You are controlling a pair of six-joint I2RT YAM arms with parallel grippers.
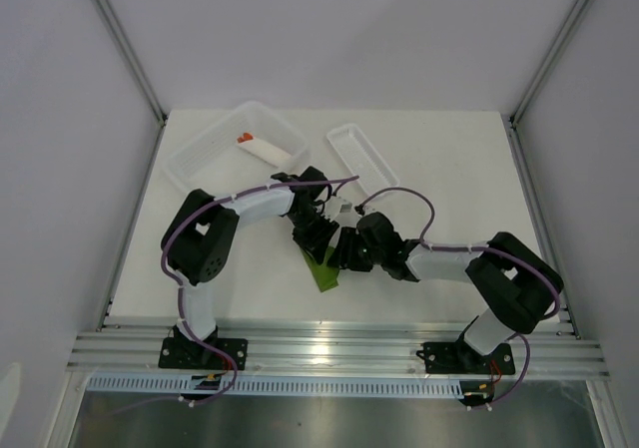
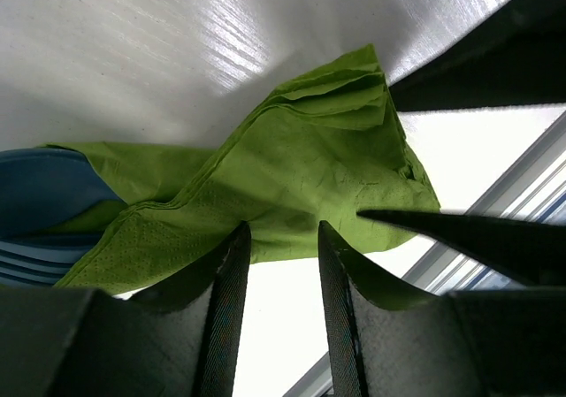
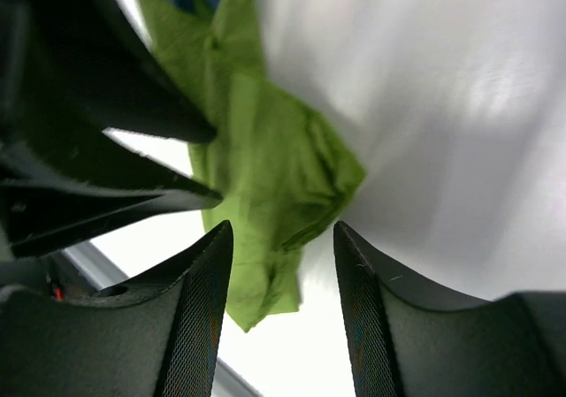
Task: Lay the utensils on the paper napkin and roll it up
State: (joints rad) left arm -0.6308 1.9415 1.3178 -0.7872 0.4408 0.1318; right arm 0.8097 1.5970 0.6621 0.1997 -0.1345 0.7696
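1. At mid bench [image 1: 262,290], both tools meet over the crumpled green napkin [image 1: 322,271].
2. Left tool [image 2: 281,229]: jaws narrowly apart, nothing clamped, tips at the napkin edge.
3. Right tool [image 3: 283,229]: jaws apart, empty, just above the napkin.
4. Blue utensils [image 2: 35,207]: partly covered by napkin folds, seen in the left wrist view.

The paper napkin [image 2: 309,167] is olive-green thin paper, crumpled and folded over itself rather than spread flat, with one layered corner bunched up at its far end. It lies just beyond the fingertips of my left gripper [image 2: 281,238]; whether it touches them I cannot tell. The utensils [image 2: 35,207] are dark blue plastic. They lie left of that gripper, partly tucked under the napkin's fold, with only one end showing.
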